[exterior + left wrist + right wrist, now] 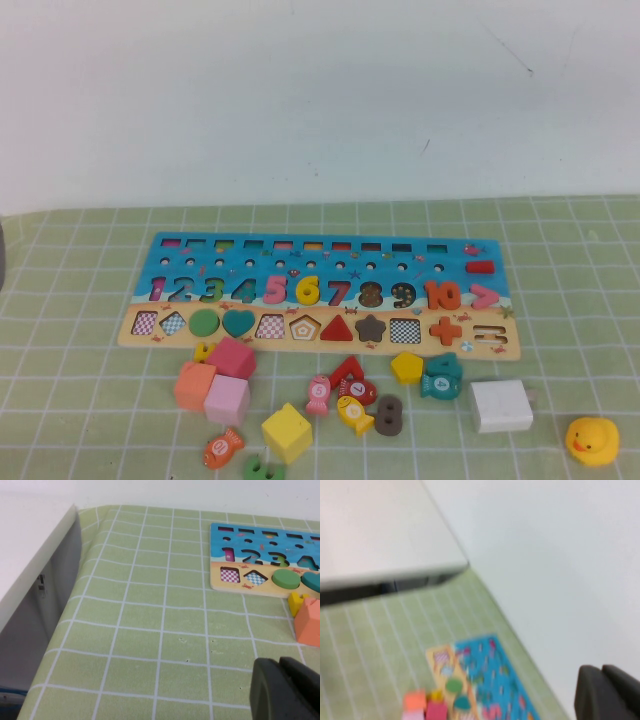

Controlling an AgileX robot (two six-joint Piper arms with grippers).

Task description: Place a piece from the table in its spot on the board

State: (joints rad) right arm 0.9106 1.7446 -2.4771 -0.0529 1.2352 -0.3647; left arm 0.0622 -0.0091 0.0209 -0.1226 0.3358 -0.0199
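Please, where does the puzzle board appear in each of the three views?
High view: the board lies mid-table, behind the loose pieces; neither gripper shows.
Left wrist view: its left end only, beyond the left gripper.
Right wrist view: blurred, beyond the right gripper.
Shared landmark: the orange cube before the board.

**Open room behind and beside the board; front edge crowded**

The surface is left bare behind the board and to its left. Passage along the board's near edge is blocked by cubes, fish pieces, loose numerals, a white block and a rubber duck.
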